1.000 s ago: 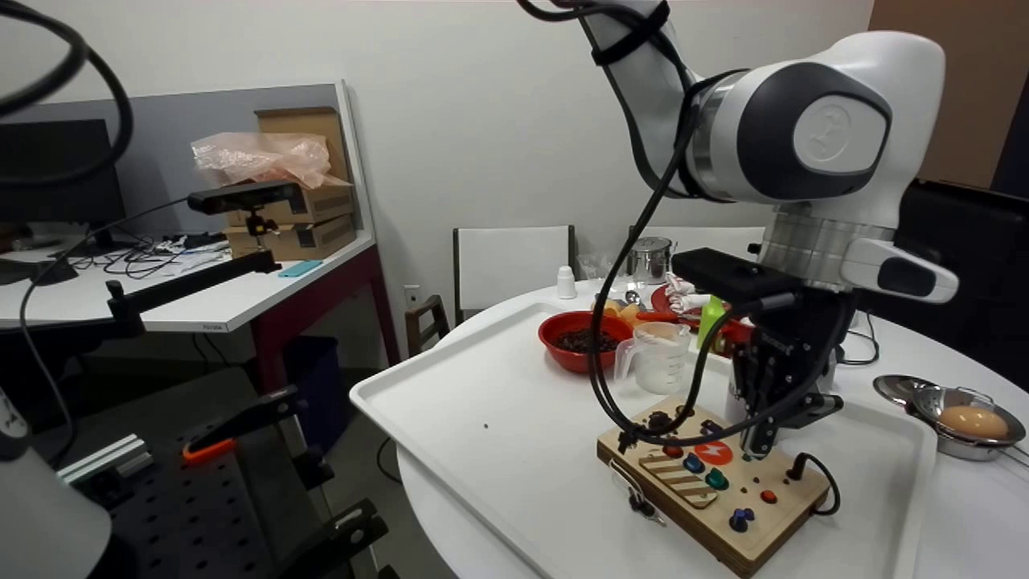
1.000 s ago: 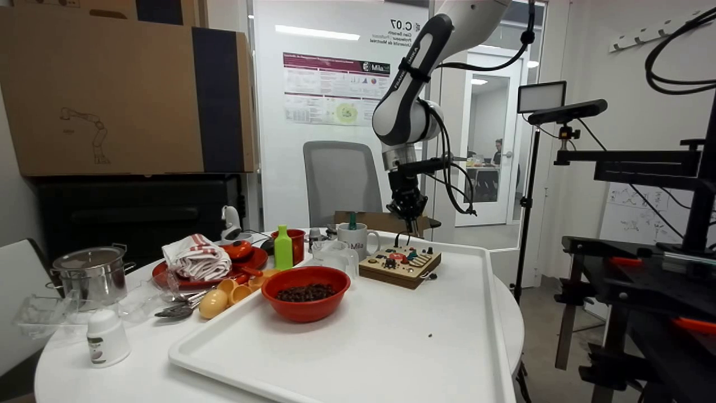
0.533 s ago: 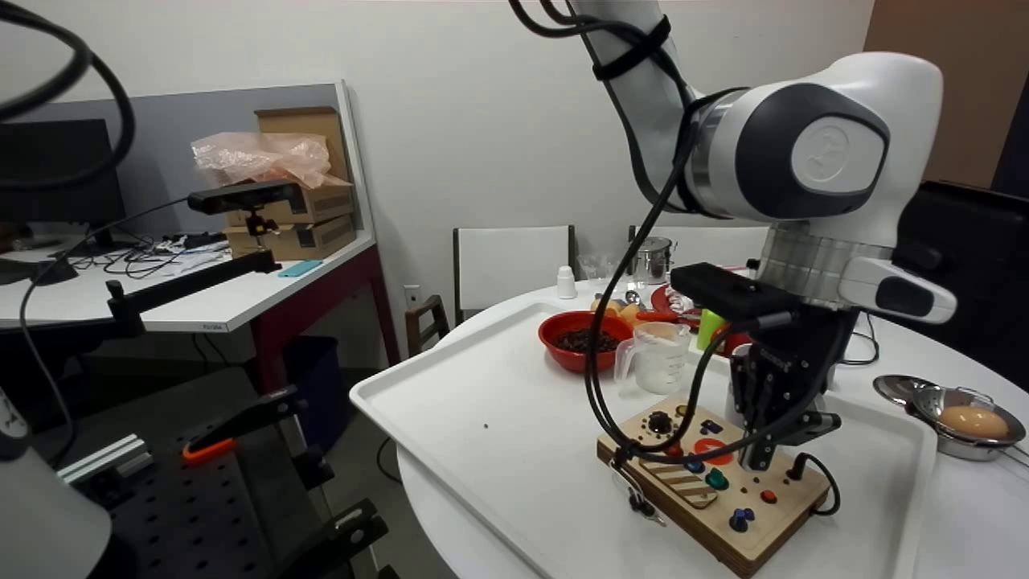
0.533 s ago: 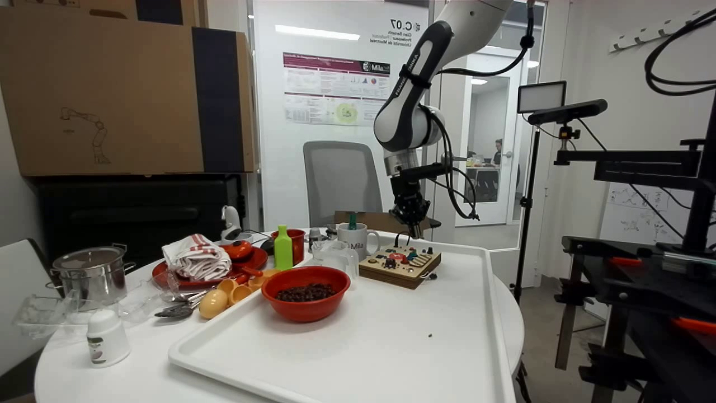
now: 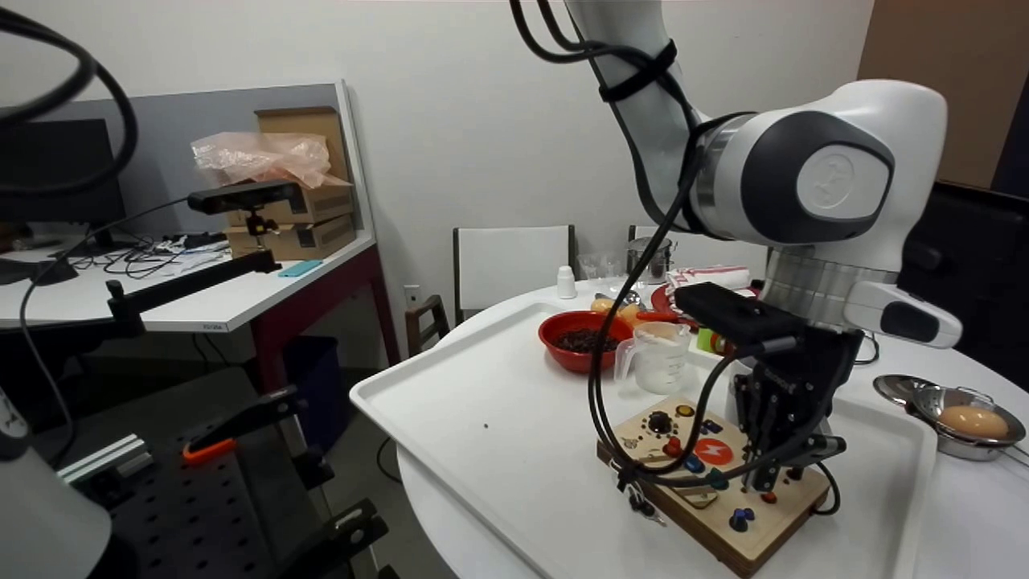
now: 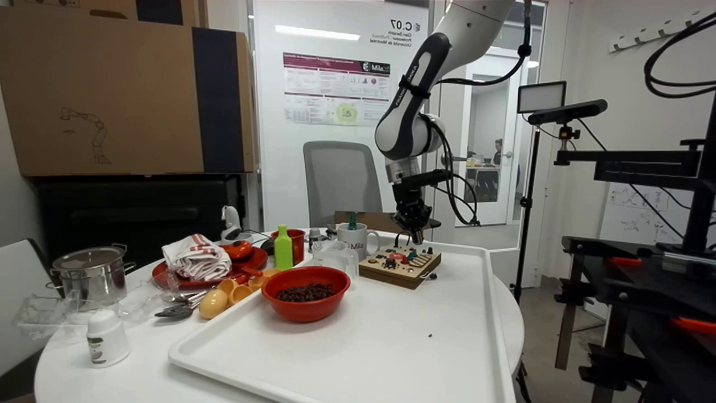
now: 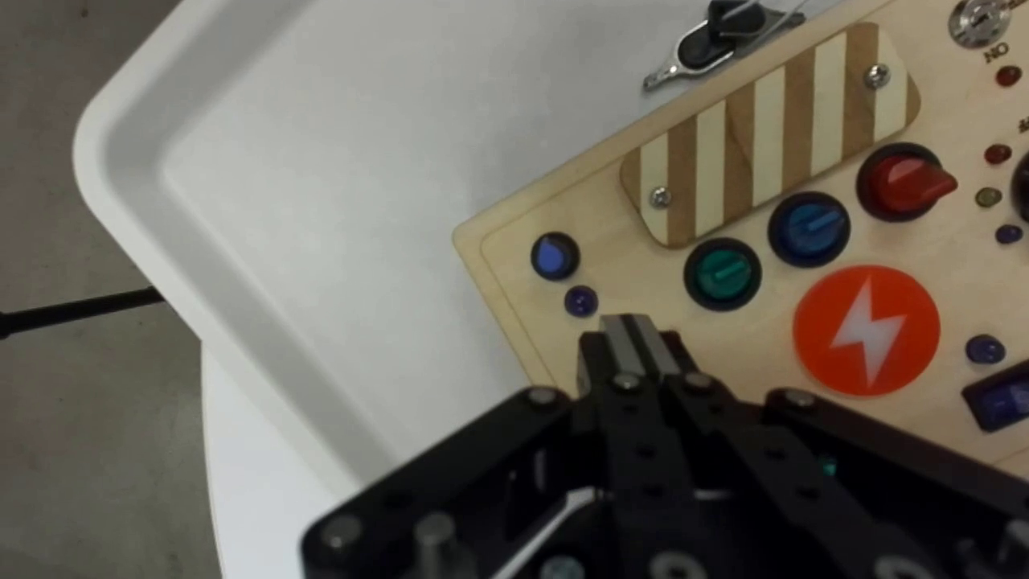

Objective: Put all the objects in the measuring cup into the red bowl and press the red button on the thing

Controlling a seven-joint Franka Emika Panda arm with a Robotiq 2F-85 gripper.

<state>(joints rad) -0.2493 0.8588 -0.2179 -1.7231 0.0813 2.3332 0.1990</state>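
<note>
The light-wood board [image 5: 792, 519] with coloured knobs lies on the tray; it also shows in an exterior view [image 6: 391, 274] and the wrist view [image 7: 514, 233]. Its small red button [image 5: 768, 497] is just beside my fingertips; in the wrist view they mostly hide it. My gripper [image 5: 760, 485] points down, low over the board, shut with nothing between its fingers [image 7: 619, 342]. I cannot tell whether it touches the board. The red bowl [image 6: 305, 312] holds many small dark bits [image 6: 306, 293]. The translucent measuring cup [image 5: 661, 366] stands upright beside the bowl; no bits show in it.
A white mug [image 6: 353, 242] stands behind the board. A black cable [image 5: 836, 490] leaves the board's end. One dark bit [image 6: 430, 335] lies on the white tray [image 6: 486, 313]. A green bottle [image 6: 283, 249], towel [image 6: 197, 257] and steel pot [image 6: 92, 277] stand beyond the tray.
My gripper has moved down toward the board, coming close to the red button near the cable end. It stays shut. The bowl, cup and board have not moved.
</note>
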